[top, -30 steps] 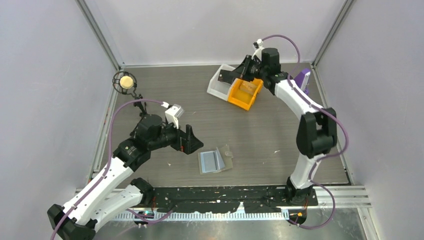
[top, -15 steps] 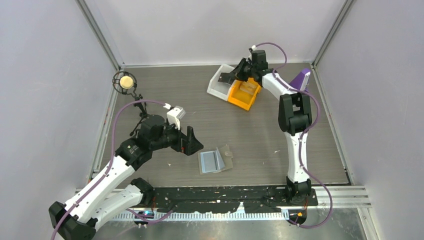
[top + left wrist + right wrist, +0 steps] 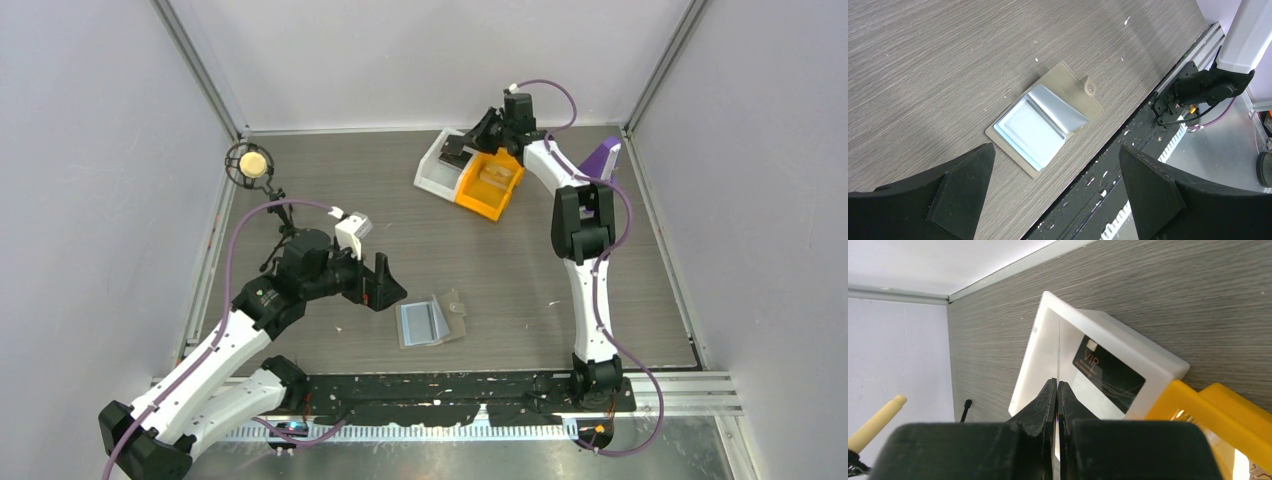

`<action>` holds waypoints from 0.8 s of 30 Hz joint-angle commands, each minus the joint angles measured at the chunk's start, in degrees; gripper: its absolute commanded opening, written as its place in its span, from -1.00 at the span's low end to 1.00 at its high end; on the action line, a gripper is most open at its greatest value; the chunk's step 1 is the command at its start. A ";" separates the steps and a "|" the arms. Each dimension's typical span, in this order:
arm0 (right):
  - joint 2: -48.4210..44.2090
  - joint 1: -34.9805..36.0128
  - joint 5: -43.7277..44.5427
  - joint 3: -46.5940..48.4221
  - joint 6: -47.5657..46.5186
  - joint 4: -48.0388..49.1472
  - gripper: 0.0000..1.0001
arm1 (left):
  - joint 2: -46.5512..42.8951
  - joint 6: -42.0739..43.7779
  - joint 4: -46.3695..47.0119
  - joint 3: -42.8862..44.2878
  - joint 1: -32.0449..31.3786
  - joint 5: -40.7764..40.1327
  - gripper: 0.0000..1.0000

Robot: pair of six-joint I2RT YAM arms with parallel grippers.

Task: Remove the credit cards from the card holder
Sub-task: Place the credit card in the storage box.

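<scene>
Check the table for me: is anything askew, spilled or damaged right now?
Only the card holder stands out: it lies open near the front edge, with one silvery inner flap propped up at an angle instead of lying flat. A few white specks dot the table. Nothing looks spilled or broken.

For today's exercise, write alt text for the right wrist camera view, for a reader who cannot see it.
On the right gripper the jaws are shut on what looks like a thin card seen edge-on, over a white bin holding a black card marked VIP. An orange bin sits beside it on the grey wood-grain table.
</scene>
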 commanded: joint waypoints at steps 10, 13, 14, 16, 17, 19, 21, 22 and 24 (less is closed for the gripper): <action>2.36 -0.21 5.66 6.03 2.71 -1.44 -0.71 | -1.45 0.85 -0.02 1.08 0.11 0.83 0.99; 2.65 -0.21 6.36 6.50 2.97 -1.85 -0.64 | -1.61 0.85 -0.13 1.16 0.09 0.84 0.99; 2.72 -0.21 6.48 6.51 3.03 -1.86 -0.62 | -1.63 0.85 -0.19 1.16 0.09 0.85 0.99; 2.87 -0.21 6.72 6.61 3.32 -1.87 -0.59 | -1.71 0.94 -0.27 1.28 0.10 0.84 0.99; 2.90 -0.21 6.82 6.66 3.34 -1.87 -0.59 | -1.79 0.94 -0.35 1.25 0.09 0.81 0.99; 3.02 -0.21 6.96 6.70 3.39 -1.90 -0.56 | -1.88 0.97 -0.52 1.25 0.09 0.84 0.99; 3.06 -0.19 7.19 6.75 3.44 -1.90 -0.55 | -1.96 0.95 -0.47 1.25 0.09 0.86 0.99; 3.05 -0.20 7.49 6.79 3.38 -2.05 -0.54 | -1.94 0.99 -0.46 1.25 0.09 0.84 0.99; 2.97 -0.21 8.00 6.98 3.11 -2.24 -0.53 | -1.98 1.03 -0.50 1.33 0.14 0.84 0.99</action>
